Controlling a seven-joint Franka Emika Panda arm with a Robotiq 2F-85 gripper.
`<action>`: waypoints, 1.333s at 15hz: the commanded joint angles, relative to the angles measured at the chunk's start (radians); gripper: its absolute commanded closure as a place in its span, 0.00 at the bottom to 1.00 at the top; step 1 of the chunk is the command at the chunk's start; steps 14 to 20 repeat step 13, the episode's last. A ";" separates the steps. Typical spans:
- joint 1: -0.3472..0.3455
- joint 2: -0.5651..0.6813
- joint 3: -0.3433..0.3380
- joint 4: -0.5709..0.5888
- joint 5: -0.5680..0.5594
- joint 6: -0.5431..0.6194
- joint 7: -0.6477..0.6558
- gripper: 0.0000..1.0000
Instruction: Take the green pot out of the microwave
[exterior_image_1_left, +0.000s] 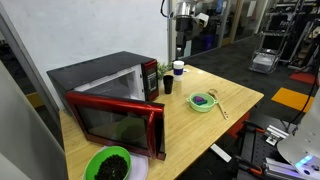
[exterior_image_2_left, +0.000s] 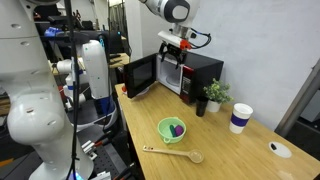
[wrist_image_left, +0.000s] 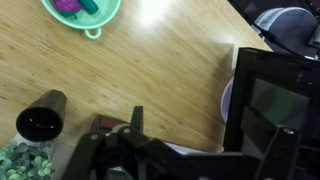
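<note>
I am looking into a robotics lab dressed with a few kitchen things. In an exterior view a big white robot (exterior_image_2_left: 35, 110) is standing beside the wooden worktop (exterior_image_2_left: 235, 150), with racks of gear (exterior_image_2_left: 60, 30) crowding behind it. In an exterior view an open hall is stretching back, holding metal frames (exterior_image_1_left: 300, 35), a cart (exterior_image_1_left: 264, 62) and an orange floor mat (exterior_image_1_left: 292, 98). A microwave (exterior_image_1_left: 105, 85) is sitting on the worktop.

No text, label, brand, number or sign is legible in any of these views.
</note>
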 joint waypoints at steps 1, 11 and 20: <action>0.029 -0.019 0.023 0.051 -0.066 -0.058 0.047 0.00; 0.085 -0.080 0.052 0.051 -0.110 -0.064 0.077 0.00; 0.086 -0.084 0.052 0.051 -0.111 -0.067 0.078 0.00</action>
